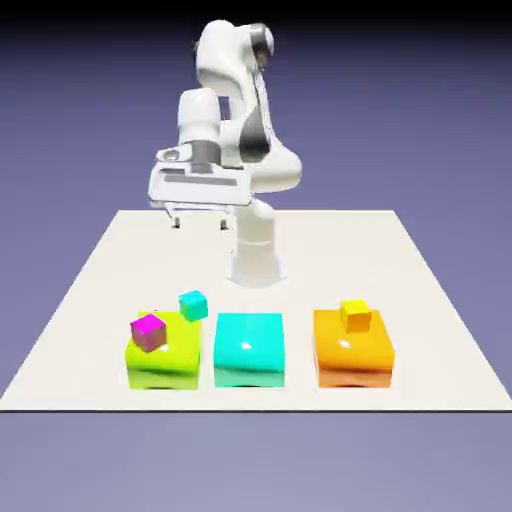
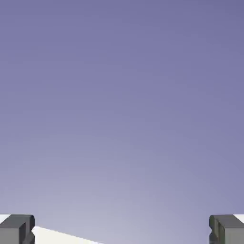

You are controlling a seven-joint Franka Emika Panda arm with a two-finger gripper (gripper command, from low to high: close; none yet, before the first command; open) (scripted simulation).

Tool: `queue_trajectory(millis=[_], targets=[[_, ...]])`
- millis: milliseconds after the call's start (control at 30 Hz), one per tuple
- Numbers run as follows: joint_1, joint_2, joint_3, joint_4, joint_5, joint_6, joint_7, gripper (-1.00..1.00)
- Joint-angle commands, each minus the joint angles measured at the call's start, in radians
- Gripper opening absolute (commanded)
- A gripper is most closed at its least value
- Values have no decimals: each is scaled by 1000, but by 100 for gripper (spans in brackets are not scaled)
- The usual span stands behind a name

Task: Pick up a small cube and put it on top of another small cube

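Small magenta cube (image 1: 148,331) sits atop lime block (image 1: 163,357), exterior view's left. Teal cube (image 1: 193,304) just behind. Yellow cube (image 1: 355,315) on orange block (image 1: 352,348). Hand (image 1: 200,222) hovers well back over table (image 1: 90,290), fingers (image 2: 17,228) wide, empty.

No legible text, label, brand, number or sign was found in either view. The arm (image 1: 235,110), the blocks (image 1: 248,348) and the table (image 1: 100,260) are rendered in plain colours without markings. In the hand view, only unmarked backdrop and finger tips (image 2: 16,228) are shown.
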Motion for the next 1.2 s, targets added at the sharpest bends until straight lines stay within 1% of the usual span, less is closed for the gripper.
queue_trajectory(millis=[0, 1167], targets=[[13, -3, -36, 3, -7, -10, -33, 0], [473, -106, -1305, 116, -263, -346, -1199, 0]])
